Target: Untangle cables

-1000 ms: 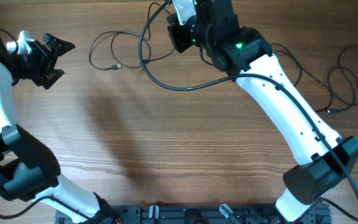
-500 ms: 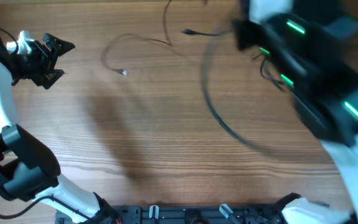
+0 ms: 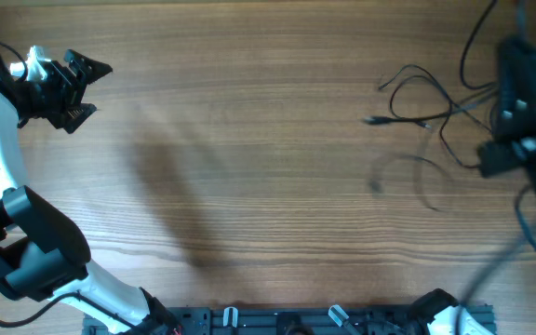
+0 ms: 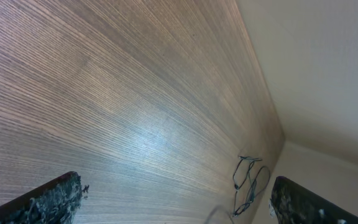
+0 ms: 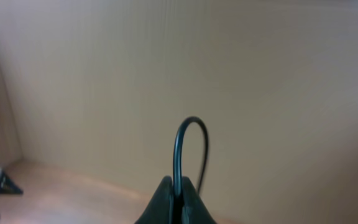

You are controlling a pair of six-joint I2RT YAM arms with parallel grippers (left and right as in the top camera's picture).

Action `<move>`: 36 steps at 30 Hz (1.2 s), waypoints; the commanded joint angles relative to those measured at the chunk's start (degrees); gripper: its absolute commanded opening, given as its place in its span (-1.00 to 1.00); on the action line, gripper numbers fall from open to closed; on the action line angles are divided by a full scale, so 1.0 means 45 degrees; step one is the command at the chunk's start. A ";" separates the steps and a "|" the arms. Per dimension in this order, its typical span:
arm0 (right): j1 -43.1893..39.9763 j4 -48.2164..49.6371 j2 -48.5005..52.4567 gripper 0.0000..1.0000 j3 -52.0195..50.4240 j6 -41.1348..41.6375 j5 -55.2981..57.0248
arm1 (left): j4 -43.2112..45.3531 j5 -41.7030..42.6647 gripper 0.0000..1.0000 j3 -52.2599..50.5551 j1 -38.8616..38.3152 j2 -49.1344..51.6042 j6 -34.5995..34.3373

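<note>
Right fingers (image 5: 164, 200) clamped on a cable (image 5: 180, 143), its loop upright above them; left fingers (image 4: 48, 202) wide apart.

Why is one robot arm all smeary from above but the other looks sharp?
Overhead: the right arm is motion-smeared, some of the cables ghosted, the left gripper crisp. Right wrist: the pinched cable loop is sharp, the background soft. Left wrist: pale sheen on the table.

Soft even light; motion blur smears the right arm (image 3: 529, 102) and cables (image 3: 398, 120).
</note>
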 commanded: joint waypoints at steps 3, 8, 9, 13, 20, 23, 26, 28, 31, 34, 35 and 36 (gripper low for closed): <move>0.0029 -0.0189 0.2866 -0.92 -0.0126 0.0777 -0.1598 | 0.0000 -0.0005 1.00 -0.0039 0.0010 -0.0024 0.0262; 0.0029 0.2817 0.5493 -0.91 -0.0121 0.1729 -0.6635 | 0.0000 -0.0005 1.00 -0.0039 0.0010 -0.0024 0.0262; 0.0029 0.3614 0.5843 -0.92 -0.0121 0.2089 -0.7597 | 0.0000 -0.0005 1.00 -0.0039 0.0010 -0.0024 0.0262; 0.0029 0.7232 0.6790 -0.91 -0.0121 0.4182 -1.0749 | 0.0000 -0.0005 1.00 -0.0039 0.0010 -0.0024 0.0262; 0.0029 0.7397 0.6863 -0.91 -0.0126 0.4493 -1.0763 | 0.0000 -0.0005 1.00 -0.0039 0.0010 -0.0024 0.0262; 0.0029 0.6392 0.6970 -0.91 -0.0126 0.4493 -1.0763 | 0.0000 -0.0005 1.00 -0.0039 0.0010 -0.0024 0.0262; 0.0029 0.5804 0.7291 -0.92 -0.0126 0.5076 -1.0778 | 0.0000 -0.0005 1.00 -0.0039 0.0015 -0.0024 0.0262; 0.0029 0.5600 0.7548 -0.91 -0.0126 0.5022 -1.0763 | 0.0000 -0.0005 1.00 -0.0039 0.0010 -0.0024 0.0262; 0.0005 0.5124 0.8126 -0.91 -0.0126 0.5022 -1.0142 | 0.0000 -0.0005 1.00 -0.0039 0.0010 -0.0024 0.0262; 0.0000 0.4410 0.8743 -0.91 -0.0126 0.5013 -0.8922 | 0.0000 -0.0005 0.98 -0.0039 0.0010 -0.0024 0.0262; 0.0005 0.4138 0.8947 -0.91 -0.0126 0.5013 -0.8456 | 0.0000 -0.0005 1.00 -0.0039 0.0010 -0.0024 0.0262; 0.0005 0.3857 0.9175 -0.91 -0.0126 0.5008 -0.7975 | 0.0000 -0.0005 1.00 -0.0039 0.0015 -0.0024 0.0262</move>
